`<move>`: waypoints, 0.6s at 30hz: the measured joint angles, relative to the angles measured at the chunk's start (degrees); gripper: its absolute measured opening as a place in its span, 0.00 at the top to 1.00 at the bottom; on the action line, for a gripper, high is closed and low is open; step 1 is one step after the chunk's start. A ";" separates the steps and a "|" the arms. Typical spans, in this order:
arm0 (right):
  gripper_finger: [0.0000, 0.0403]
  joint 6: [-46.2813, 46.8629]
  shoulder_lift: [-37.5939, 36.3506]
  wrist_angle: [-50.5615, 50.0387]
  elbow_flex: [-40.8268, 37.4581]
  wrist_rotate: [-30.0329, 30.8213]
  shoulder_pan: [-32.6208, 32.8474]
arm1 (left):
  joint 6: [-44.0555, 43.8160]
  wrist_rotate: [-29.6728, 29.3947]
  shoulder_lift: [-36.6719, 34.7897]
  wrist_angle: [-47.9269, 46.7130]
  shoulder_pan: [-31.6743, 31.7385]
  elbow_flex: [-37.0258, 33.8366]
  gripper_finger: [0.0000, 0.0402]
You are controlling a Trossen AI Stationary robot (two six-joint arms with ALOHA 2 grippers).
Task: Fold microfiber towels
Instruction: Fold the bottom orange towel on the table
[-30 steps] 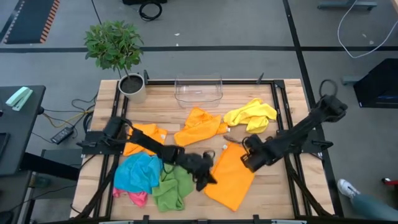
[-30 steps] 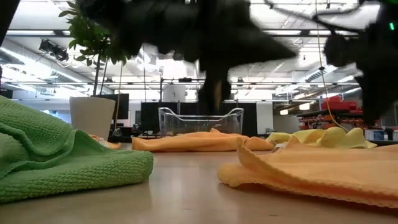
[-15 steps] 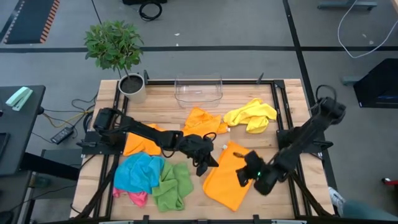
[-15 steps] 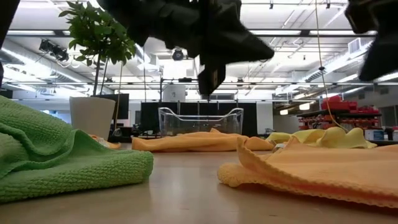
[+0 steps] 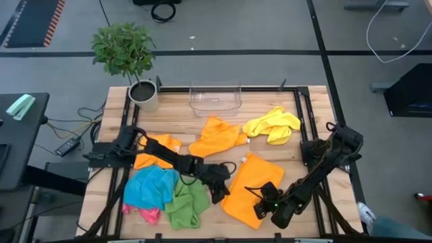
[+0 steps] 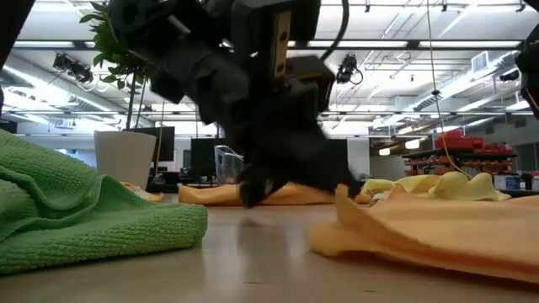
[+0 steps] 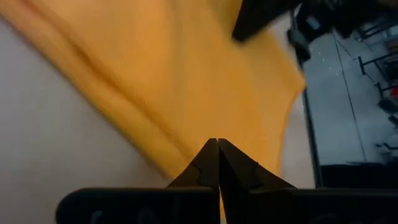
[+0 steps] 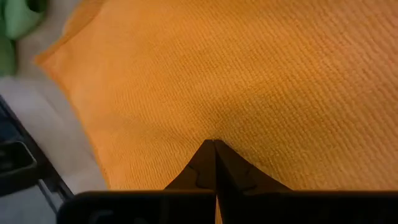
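Observation:
An orange towel (image 5: 251, 187) lies spread flat at the table's near right. My left gripper (image 5: 217, 196) is shut, its tip low at that towel's left edge (image 7: 186, 158); the low view shows it (image 6: 251, 197) just left of the raised edge (image 6: 341, 200). My right gripper (image 5: 259, 210) is shut over the towel's near corner, its tip on the cloth (image 8: 213, 144). Another orange towel (image 5: 217, 137), a yellow one (image 5: 272, 125), a third orange one (image 5: 158, 150), blue (image 5: 150, 187), green (image 5: 189, 206) and pink (image 5: 145, 214) towels lie crumpled around. My left gripper's shut fingertips (image 7: 216, 149) meet the orange towel's left edge (image 7: 177, 163), slanting down from the table's left. Whether any cloth is caught between them I cannot tell. My right gripper's shut fingertips (image 8: 213, 149) rest on the towel's upper face (image 8: 186, 134) near its near corner, coming steeply from above; the towel lies flat on the table.
A clear plastic bin (image 5: 216, 98) stands at the far middle and a potted plant (image 5: 143, 94) at the far left corner. Bare wood shows between the green towel and the orange one (image 6: 253, 252).
My right gripper has swung from the towel's far right side toward the table's near edge and gone down onto the towel's near corner, tipping steeper. My left gripper sank to the towel's left edge, which now stands up slightly and sits a little further right.

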 joint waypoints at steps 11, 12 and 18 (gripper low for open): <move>1.00 -1.49 -12.37 -22.21 -0.37 -2.99 2.76 | -7.10 -0.08 0.64 9.28 1.28 0.56 0.99; 1.00 -1.72 -13.95 -23.11 -0.37 -2.47 2.81 | -7.51 -0.10 0.64 9.16 1.66 0.91 0.98; 1.00 -4.08 -20.65 -25.91 -0.31 4.88 3.25 | -3.99 -0.01 0.64 7.79 3.50 4.50 0.89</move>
